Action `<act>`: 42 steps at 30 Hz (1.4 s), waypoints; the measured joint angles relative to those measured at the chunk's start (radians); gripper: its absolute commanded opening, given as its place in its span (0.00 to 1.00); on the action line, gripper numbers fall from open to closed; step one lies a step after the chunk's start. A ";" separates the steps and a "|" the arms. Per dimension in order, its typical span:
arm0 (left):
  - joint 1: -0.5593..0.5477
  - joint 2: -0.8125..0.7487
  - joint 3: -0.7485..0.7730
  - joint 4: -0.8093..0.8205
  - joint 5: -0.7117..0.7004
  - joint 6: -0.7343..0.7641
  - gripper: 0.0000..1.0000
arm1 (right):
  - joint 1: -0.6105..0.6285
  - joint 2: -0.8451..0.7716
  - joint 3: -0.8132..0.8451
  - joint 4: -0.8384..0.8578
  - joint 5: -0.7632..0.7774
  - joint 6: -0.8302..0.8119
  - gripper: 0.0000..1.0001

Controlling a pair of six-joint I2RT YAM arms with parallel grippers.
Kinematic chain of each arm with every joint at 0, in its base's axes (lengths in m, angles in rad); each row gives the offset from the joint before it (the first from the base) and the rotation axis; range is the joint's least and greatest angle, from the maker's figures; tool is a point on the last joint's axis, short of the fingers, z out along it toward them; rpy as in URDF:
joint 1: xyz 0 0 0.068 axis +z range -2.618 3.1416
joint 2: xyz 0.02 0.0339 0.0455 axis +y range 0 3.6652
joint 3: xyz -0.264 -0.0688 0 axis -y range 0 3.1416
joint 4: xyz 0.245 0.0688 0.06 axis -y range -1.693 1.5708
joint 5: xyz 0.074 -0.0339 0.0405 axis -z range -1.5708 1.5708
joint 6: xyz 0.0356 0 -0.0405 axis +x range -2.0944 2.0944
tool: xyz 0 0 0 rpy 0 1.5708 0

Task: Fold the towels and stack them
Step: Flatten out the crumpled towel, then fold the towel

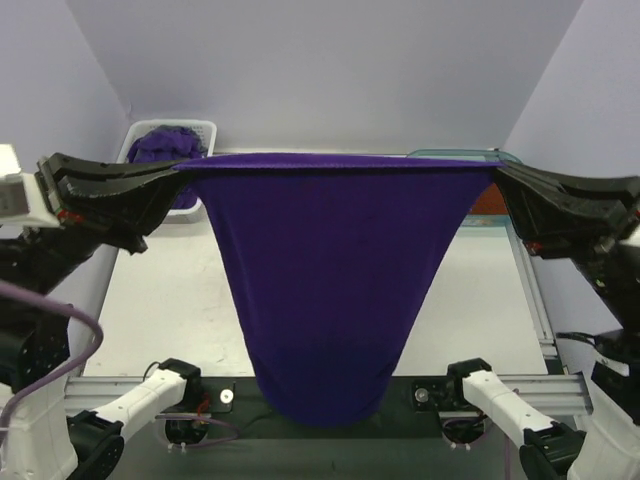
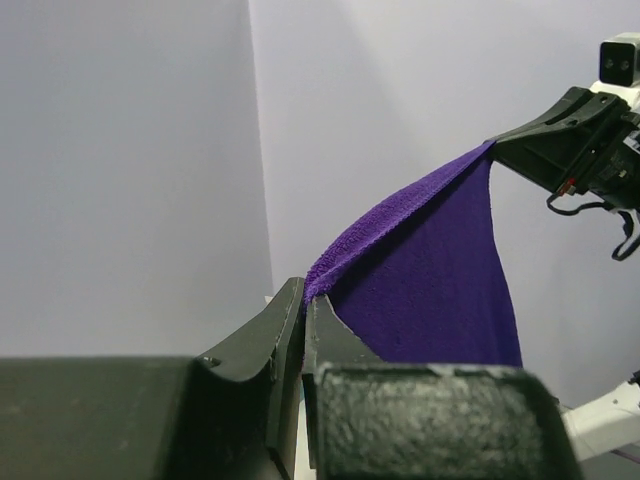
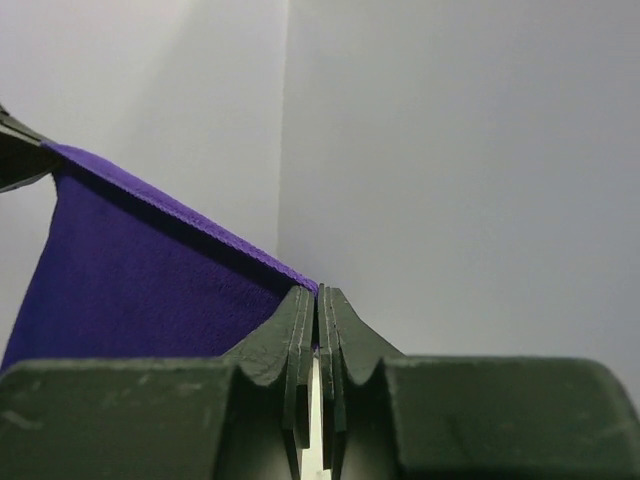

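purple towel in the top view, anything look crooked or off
Nothing stands out. The purple towel hangs spread between the left claw and right claw, each shut on a top corner; its top edge runs taut and level.

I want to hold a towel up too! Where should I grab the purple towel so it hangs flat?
By its two top corners, one from each side. That's how the left fingers and right fingers hold the purple towel: its top edge stretches straight and the rest hangs free.
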State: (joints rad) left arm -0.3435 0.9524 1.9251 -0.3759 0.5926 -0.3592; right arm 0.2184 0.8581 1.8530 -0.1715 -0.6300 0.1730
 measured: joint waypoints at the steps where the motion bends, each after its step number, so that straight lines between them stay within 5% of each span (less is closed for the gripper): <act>1: 0.001 0.013 -0.008 0.003 -0.017 -0.001 0.00 | 0.000 0.020 -0.002 0.007 0.016 0.001 0.00; 10: 0.011 0.228 -0.251 0.061 -0.357 0.069 0.02 | -0.004 0.306 -0.146 0.089 0.192 -0.041 0.00; 18: 0.056 0.735 -0.437 0.163 -0.558 0.078 0.02 | -0.018 0.790 -0.315 0.219 0.323 -0.142 0.00; 26: 0.114 1.091 -0.310 0.205 -0.553 0.051 0.00 | -0.009 1.146 -0.261 0.301 0.335 -0.193 0.00; 33: 0.130 1.141 -0.202 0.298 -0.524 0.053 0.00 | -0.019 1.221 -0.177 0.364 0.343 -0.204 0.00; 42: 0.135 1.173 -0.254 0.339 -0.493 0.051 0.00 | -0.023 1.233 -0.185 0.386 0.333 -0.198 0.00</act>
State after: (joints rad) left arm -0.2089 2.1250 1.6714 -0.0372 0.0994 -0.3077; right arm 0.1955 2.0914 1.6676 0.2142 -0.2966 -0.0250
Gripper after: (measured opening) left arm 0.109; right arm 0.040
